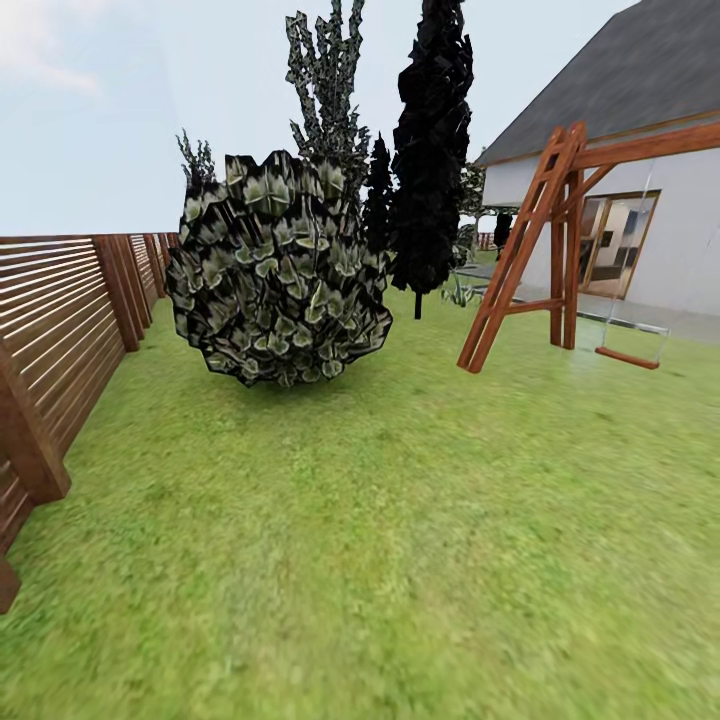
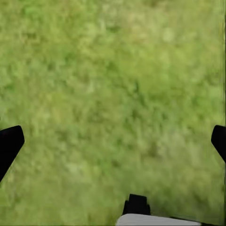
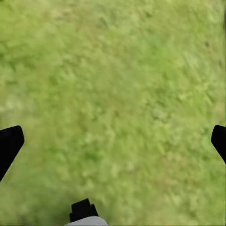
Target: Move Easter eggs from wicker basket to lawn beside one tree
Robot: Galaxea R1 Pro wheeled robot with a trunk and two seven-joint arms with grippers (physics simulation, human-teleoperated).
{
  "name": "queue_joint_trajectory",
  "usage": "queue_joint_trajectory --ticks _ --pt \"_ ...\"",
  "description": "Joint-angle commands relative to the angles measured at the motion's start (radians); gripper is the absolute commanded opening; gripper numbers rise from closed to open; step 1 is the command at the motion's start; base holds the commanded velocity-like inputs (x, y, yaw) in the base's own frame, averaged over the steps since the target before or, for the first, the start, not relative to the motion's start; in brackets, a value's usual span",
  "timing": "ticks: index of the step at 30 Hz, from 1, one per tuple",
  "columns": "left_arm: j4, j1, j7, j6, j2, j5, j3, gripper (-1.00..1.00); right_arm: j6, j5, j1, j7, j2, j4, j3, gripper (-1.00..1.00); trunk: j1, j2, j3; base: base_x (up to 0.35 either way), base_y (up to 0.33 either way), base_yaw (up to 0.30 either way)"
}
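Note:
Bright green lawn (image 1: 400,540) spreads across the head view. A tree (image 1: 278,268) with a dense dark green-grey mottled crown stands left of centre at the back, its trunk hidden behind the low foliage. The Easter eggs and the wicker basket are out of view. My left gripper (image 2: 113,141) is open over bare grass, one black finger (image 2: 10,141) at each side of the left wrist view and nothing between them. Over grass too, my right gripper (image 3: 113,141) is open and empty, with its fingers (image 3: 10,141) wide apart.
A black-leaved tree (image 1: 430,150) with a thin dark trunk stands behind the mottled one. A wooden swing frame (image 1: 540,230) with a hanging seat (image 1: 628,357) is at the right, a house (image 1: 650,200) beyond it. A slatted wooden fence (image 1: 60,330) runs along the left.

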Motion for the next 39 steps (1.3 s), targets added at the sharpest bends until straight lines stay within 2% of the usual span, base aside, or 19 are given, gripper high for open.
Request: queue_joint_trajectory --ticks 1,3,5,15,17,23,30,39 --pt "0.001 -0.012 0.001 -0.005 0.000 0.002 0.003 1.00 -0.005 -0.023 -0.011 0.000 0.001 0.001 -0.002 1.00 -0.004 0.006 0.002 0.000 0.000 0.000" --pt "-0.001 -0.037 0.001 -0.010 0.000 0.002 0.003 1.00 0.002 -0.059 -0.036 0.000 0.001 0.000 -0.001 1.00 -0.012 0.020 0.008 0.000 0.000 0.000" --pt "-0.002 -0.048 0.001 -0.013 0.000 0.003 0.003 1.00 0.005 -0.074 -0.046 0.001 0.003 -0.002 0.003 1.00 -0.019 0.034 0.014 0.000 0.000 0.000" --pt "0.006 -0.055 0.016 -0.084 -0.021 0.005 0.000 1.00 -0.001 -0.073 -0.049 0.004 0.018 -0.001 0.016 1.00 -0.058 0.104 0.045 0.000 0.000 0.000" --pt "0.011 -0.055 0.017 -0.100 -0.019 0.006 0.000 1.00 -0.005 -0.073 -0.048 0.011 0.019 0.002 0.017 1.00 -0.065 0.118 0.052 0.000 0.000 0.000" --pt "0.034 -0.055 0.016 -0.110 -0.016 0.006 -0.001 1.00 -0.007 -0.073 -0.047 0.044 0.020 0.008 0.018 1.00 -0.088 0.160 0.071 0.000 0.000 0.000" --pt "0.039 -0.055 0.004 -0.108 -0.015 0.006 -0.002 1.00 -0.007 -0.073 -0.046 0.123 0.020 0.009 0.017 1.00 -0.115 0.209 0.092 0.000 0.000 0.000" --pt "0.039 -0.055 0.002 -0.109 -0.015 0.005 -0.002 1.00 -0.007 -0.073 -0.046 0.133 0.019 0.009 0.016 1.00 -0.150 0.272 0.121 0.000 0.000 0.000"
